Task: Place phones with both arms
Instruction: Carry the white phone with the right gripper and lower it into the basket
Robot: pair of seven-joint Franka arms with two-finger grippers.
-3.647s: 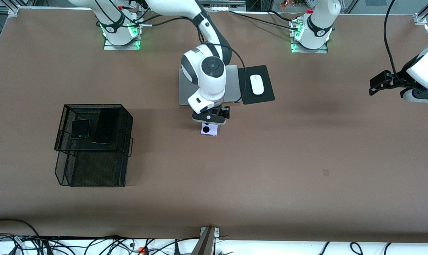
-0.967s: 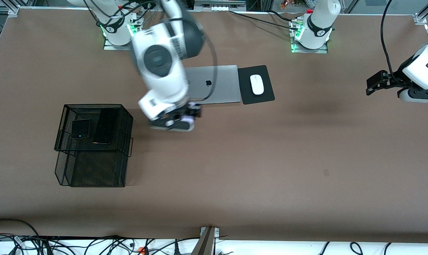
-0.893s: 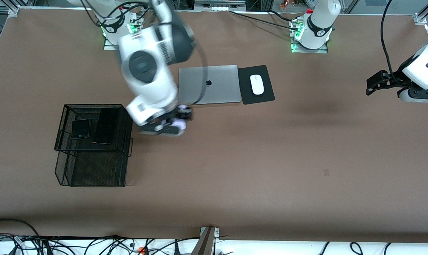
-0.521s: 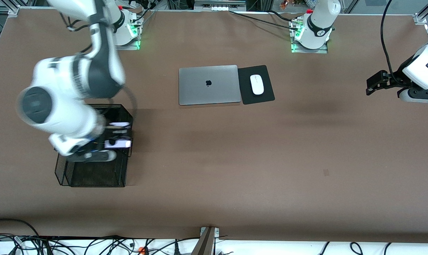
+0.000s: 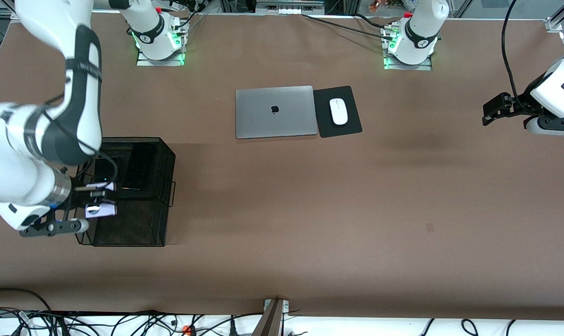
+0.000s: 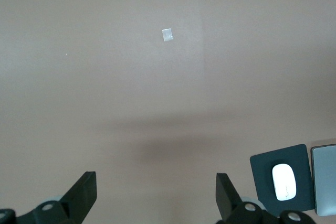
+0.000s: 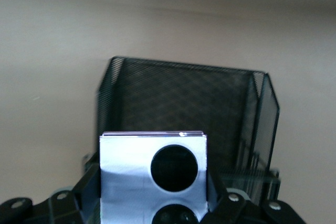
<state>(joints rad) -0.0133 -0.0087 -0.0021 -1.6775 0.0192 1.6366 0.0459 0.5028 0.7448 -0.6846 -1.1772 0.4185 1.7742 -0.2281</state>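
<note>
Brown bench (image 5: 282, 224) fills your front view: the right claw (image 5: 97, 198) hangs at the black mesh rack (image 5: 163, 161), clenched on the lavender phone (image 5: 101, 210). Two black phones, the flip phone (image 5: 105, 169) and the slim slab (image 5: 139, 165), lie on the rack's upper tier. Your left claw (image 5: 489, 109) waits, spread wide, toward the left arm's end from the rack. Left wrist view: parted fingers (image 6: 84, 195) over bare bench, mouse (image 6: 283, 182) nearby. Right wrist view: the lavender phone fronts the rack.

Robotics lab: two bench-mounted arms (image 5: 417, 28) (cables (image 5: 123, 324) strewn along the edge)
</note>
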